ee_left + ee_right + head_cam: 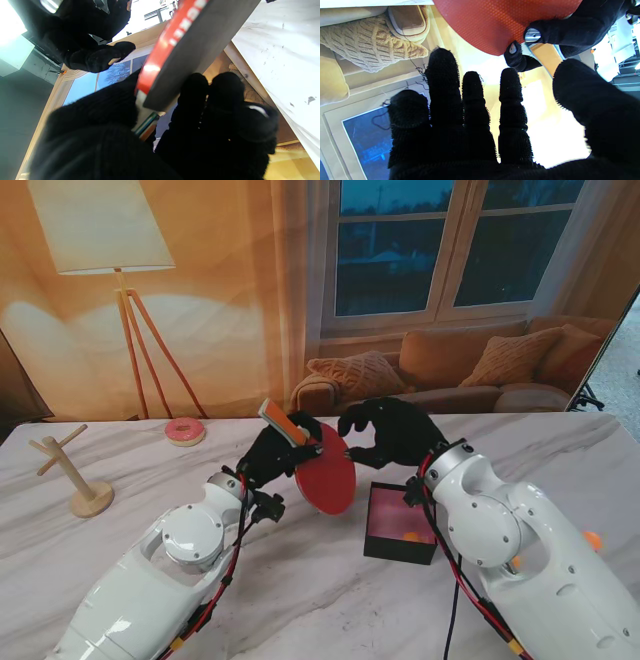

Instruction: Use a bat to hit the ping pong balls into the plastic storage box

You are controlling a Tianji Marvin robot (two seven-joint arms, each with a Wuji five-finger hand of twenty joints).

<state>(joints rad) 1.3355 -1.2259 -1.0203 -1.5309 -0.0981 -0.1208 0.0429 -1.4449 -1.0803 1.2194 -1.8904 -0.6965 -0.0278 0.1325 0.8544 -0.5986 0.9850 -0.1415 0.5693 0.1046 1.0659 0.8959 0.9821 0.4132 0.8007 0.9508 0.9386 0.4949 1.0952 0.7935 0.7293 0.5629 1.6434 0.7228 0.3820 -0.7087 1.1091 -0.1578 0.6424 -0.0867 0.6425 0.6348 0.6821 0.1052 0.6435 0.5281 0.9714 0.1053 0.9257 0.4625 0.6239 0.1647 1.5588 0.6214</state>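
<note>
My left hand [278, 452] is shut on the handle of a bat [328, 473], held above the table with the red blade tilted down toward me and the orange-edged handle [281, 420] pointing up. The left wrist view shows the blade's edge beyond my gloved fingers [225, 110]. My right hand [392, 430] hovers open just right of the blade, holding nothing; its spread fingers [470, 112] face the red blade [507, 22]. A dark storage box [385, 548] with a red inside sits by my right forearm, with an orange ball [410, 536] in it. Another ball [593, 540] lies far right.
A pink doughnut [185, 431] lies at the back left of the marble table [330, 600]. A wooden peg stand [80, 480] is at the left. A backdrop with a sofa and lamp rises behind the table's far edge.
</note>
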